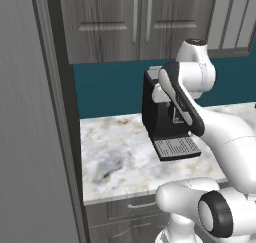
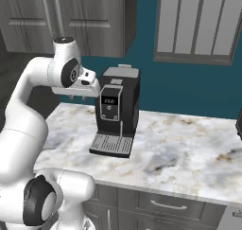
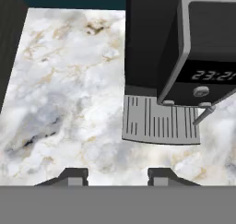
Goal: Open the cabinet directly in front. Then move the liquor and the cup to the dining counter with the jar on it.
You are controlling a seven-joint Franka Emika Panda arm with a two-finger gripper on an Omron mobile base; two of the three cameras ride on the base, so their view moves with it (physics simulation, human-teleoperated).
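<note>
Marbled worktop (image 1: pixel 120 152) lies below the jaws, the coffee machine (image 2: pixel 116 110) just beside them. Both cabinet (image 1: pixel 135 22) doors stand shut above, handles still to reach. Jaws (image 3: pixel 117 176) hang parted and empty, pointing down.

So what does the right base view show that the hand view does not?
The right base view has the closed cabinet with its handles, a window and the drawers. The hand view has the end effector, fingertips apart, and the coffee machine's clock. Both show the coffee machine with its drip tray on the marble worktop.
</note>
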